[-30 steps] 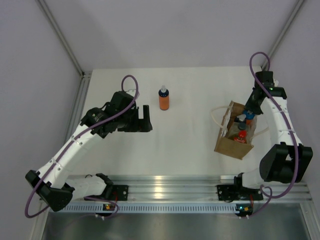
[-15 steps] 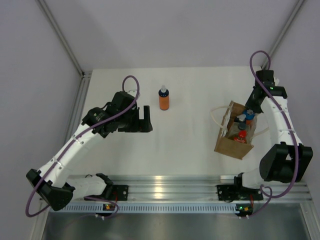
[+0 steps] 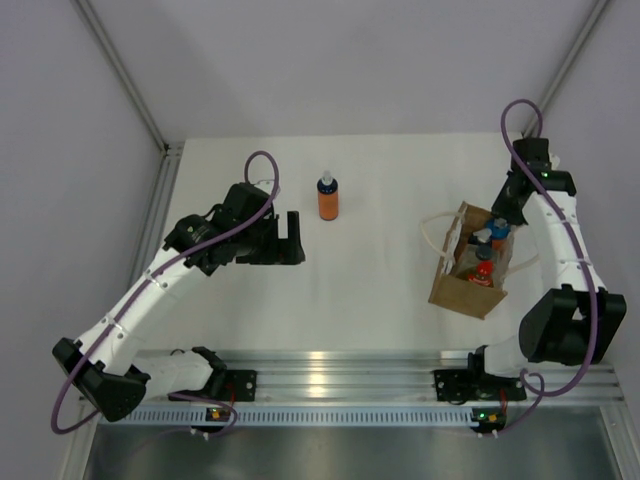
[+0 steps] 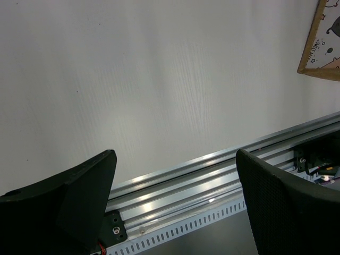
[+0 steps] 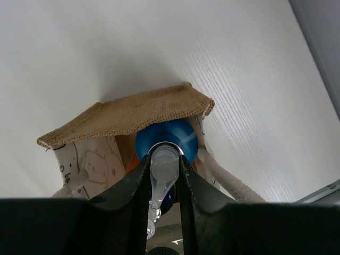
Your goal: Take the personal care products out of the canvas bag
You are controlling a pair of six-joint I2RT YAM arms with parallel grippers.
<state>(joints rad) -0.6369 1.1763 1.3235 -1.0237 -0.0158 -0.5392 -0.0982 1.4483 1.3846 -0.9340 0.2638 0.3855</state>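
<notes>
Canvas bag (image 3: 462, 285) stands at the near right of the table (image 3: 380, 270), mouth up, with a red-capped bottle (image 3: 484, 256) showing inside. Right pincer (image 5: 163, 159) reaches into the far side of the mouth and pinches the clear nozzle of a blue-topped bottle (image 5: 172, 135), one jaw pressed against each side.

Step in hand, as judged: extraction of this bottle.

- Lift straight up along the bottle's axis until its base clears the rim.
- Keep the lift slow. The grip sits on a narrow, smooth nozzle, and a sideways pull may let the bottle swing or slip.
- Watch the burlap wall, which lies close against the bottle. The bag looks light and may rise or tip with it.
- Keep the white handles (image 3: 432, 228) clear of the jaws.

Left pincer (image 4: 175, 154), left of centre, hangs spread and empty, well apart from the bag. It is free to steady the bag if needed.

At far centre an orange bottle (image 3: 327, 203) with a dark cap stands upright on the table, already out. Set the next one down apart from it.
</notes>
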